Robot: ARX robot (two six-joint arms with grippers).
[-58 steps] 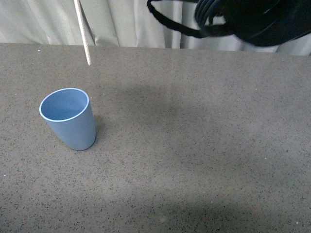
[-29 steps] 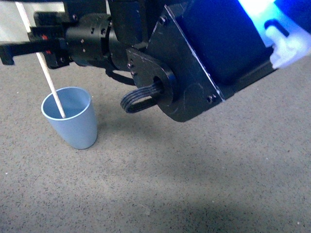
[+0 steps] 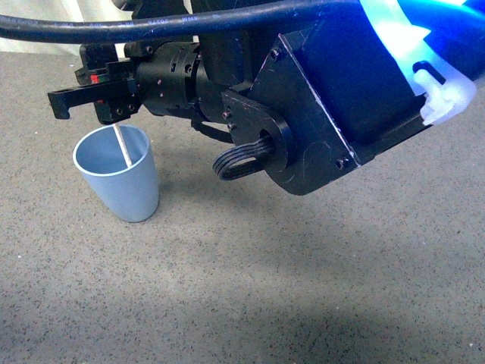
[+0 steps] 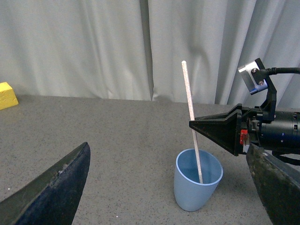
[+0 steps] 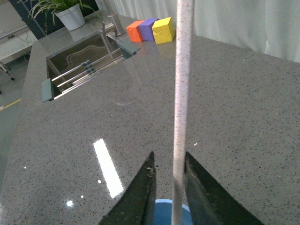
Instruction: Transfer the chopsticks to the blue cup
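Note:
The light blue cup [image 3: 121,182] stands upright on the grey speckled counter at the left. The cream-white chopstick [image 3: 123,145] stands in it, its lower end inside and leaning on the rim. In the left wrist view the chopstick [image 4: 191,117] rises well above the cup [image 4: 197,187]. My right gripper [image 3: 76,100] hovers just above the cup and is open. In the right wrist view the chopstick [image 5: 180,103] passes between its parted fingers [image 5: 144,190], with the cup [image 5: 161,213] below. My left gripper [image 4: 168,154] is open and empty, well short of the cup.
The right arm's black body [image 3: 326,98] fills the upper front view. A yellow block [image 4: 7,95] lies far off by the curtain. Orange [image 5: 136,30], purple [image 5: 151,28] and yellow [image 5: 164,29] blocks, a sink [image 5: 79,58] and a potted plant [image 5: 70,14] lie beyond.
The right arm has come down from above into view. The chopstick, which hung above and behind the cup, has gone down into the cup and now sits deeper.

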